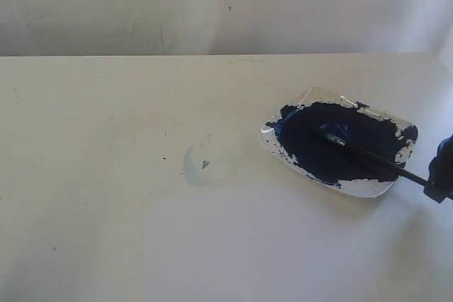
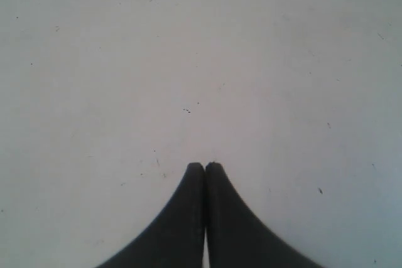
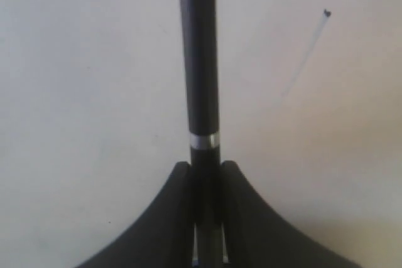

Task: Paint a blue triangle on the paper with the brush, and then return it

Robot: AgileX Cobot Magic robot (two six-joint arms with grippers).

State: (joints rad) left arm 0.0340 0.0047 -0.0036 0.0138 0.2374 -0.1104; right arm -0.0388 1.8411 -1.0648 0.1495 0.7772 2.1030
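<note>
cream tabletop (image 1: pixel 85 118) carries the white paper (image 1: pixel 262 252) at its near side. right of the paper, beyond its far corner, a dish (image 1: pixel 362 189) of dark blue paint holds the brush (image 1: pixel 379 159) tip. the right claw (image 3: pixel 206 165) pinches the brush handle. the left claw (image 2: pixel 205 166) is closed, empty.

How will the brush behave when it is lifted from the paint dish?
Probably stiff and light: the brush has a thin, straight handle. Its smooth round handle may twist in the right hand. The tip sits in wet-looking paint, so it may drip.
</note>
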